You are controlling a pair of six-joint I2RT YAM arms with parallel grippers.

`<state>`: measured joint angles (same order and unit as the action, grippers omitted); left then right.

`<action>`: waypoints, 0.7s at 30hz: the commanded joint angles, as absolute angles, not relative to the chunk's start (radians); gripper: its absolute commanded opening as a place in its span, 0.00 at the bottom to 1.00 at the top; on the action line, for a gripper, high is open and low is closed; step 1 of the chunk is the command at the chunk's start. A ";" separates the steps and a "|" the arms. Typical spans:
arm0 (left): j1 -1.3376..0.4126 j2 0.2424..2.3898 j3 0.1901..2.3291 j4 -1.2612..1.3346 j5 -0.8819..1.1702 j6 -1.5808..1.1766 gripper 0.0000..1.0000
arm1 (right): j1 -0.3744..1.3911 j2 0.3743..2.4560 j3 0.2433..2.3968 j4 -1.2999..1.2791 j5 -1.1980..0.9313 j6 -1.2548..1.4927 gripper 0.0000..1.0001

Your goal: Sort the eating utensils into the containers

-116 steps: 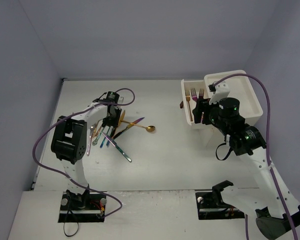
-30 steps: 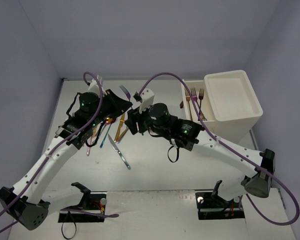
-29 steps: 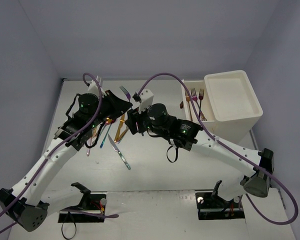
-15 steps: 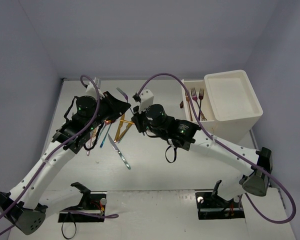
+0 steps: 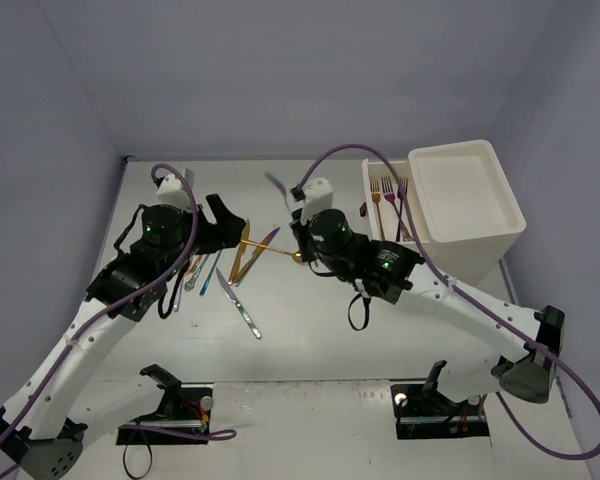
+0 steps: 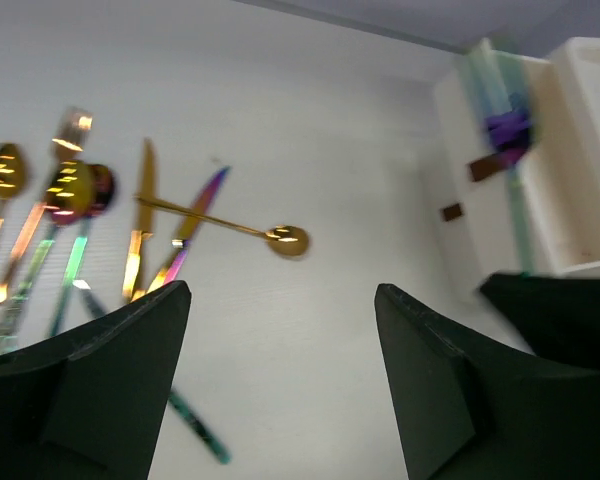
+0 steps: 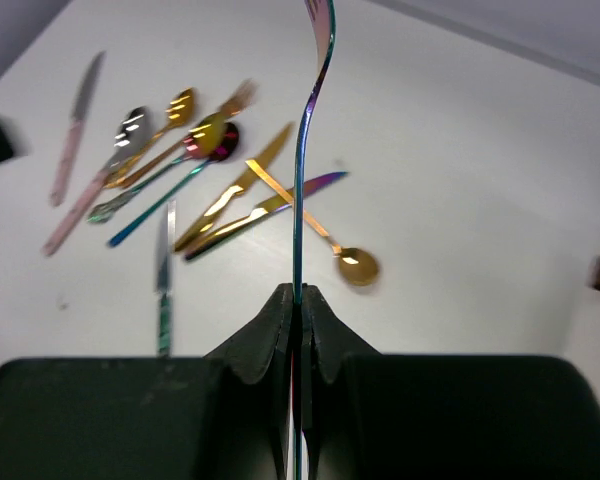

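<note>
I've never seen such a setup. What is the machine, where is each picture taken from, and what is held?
Two robot arms, left and right, are bolted to a table. One picture looks down on both; the other two come from a camera on each wrist. Loose cutlery lies on the left; a white drawer unit stands on the right, forks in its open drawer. The right claw is shut on a slim iridescent utensil. The left claw is open and empty.
</note>
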<state>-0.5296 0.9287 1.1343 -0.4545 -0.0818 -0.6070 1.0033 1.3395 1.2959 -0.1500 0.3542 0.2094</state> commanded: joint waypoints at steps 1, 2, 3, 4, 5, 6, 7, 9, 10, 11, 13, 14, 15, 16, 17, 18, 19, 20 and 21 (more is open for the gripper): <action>-0.520 0.845 1.149 -0.584 -0.285 -0.412 0.71 | 0.810 1.205 1.283 -0.182 0.430 0.206 0.00; -0.519 0.824 1.131 -0.585 -0.293 -0.398 0.71 | 0.781 1.191 1.275 -0.189 0.426 0.199 0.00; -0.519 0.802 1.112 -0.583 -0.301 -0.385 0.71 | 0.753 1.178 1.269 -0.196 0.423 0.192 0.00; -0.518 0.787 1.097 -0.581 -0.305 -0.369 0.71 | 0.733 1.169 1.265 -0.203 0.415 0.186 0.00; -0.517 0.772 1.083 -0.579 -0.309 -0.353 0.71 | 0.715 1.162 1.263 -0.210 0.407 0.180 0.00; -0.517 0.756 1.068 -0.578 -0.317 -0.334 0.71 | 0.692 1.157 1.260 -0.214 0.399 0.174 0.00; -0.517 0.742 1.051 -0.578 -0.326 -0.316 0.71 | 0.667 1.153 1.257 -0.216 0.391 0.170 0.00; -0.516 0.730 1.020 -0.588 -0.342 -0.284 0.72 | 0.596 1.152 1.249 -0.220 0.371 0.166 0.00; -0.515 0.725 1.004 -0.591 -0.348 -0.269 0.72 | 0.569 1.155 1.246 -0.222 0.355 0.164 0.00; -0.515 0.722 0.984 -0.593 -0.352 -0.256 0.72 | 0.545 1.160 1.242 -0.225 0.337 0.160 0.00; -0.515 0.714 0.955 -0.591 -0.356 -0.240 0.71 | 0.500 1.174 1.238 -0.227 0.306 0.148 0.00; -0.515 0.712 0.937 -0.588 -0.355 -0.235 0.71 | 0.476 1.183 1.235 -0.227 0.294 0.145 0.00; -0.515 0.711 0.918 -0.584 -0.354 -0.230 0.71 | 0.452 1.193 1.232 -0.227 0.281 0.141 0.00; -0.514 0.713 0.900 -0.580 -0.353 -0.224 0.71 | 0.430 1.206 1.229 -0.226 0.263 0.138 0.00; -0.514 0.716 0.891 -0.577 -0.351 -0.221 0.71 | 0.404 1.225 1.227 -0.225 0.248 0.138 0.00; -0.514 0.719 0.878 -0.574 -0.351 -0.221 0.71 | 0.400 1.236 1.226 -0.225 0.234 0.138 0.00; -0.514 0.724 0.856 -0.563 -0.351 -0.220 0.72 | 0.385 1.242 1.222 -0.224 0.226 0.140 0.00; -0.512 0.732 0.842 -0.559 -0.343 -0.223 0.72 | 0.376 1.256 1.220 -0.224 0.221 0.140 0.00; -0.509 0.740 0.832 -0.557 -0.332 -0.228 0.71 | 0.369 1.272 1.218 -0.224 0.216 0.139 0.00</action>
<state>-0.5215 0.7098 0.8509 -0.6128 -0.3323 -0.2554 0.3980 1.2303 1.2213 -0.2625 0.2700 0.1542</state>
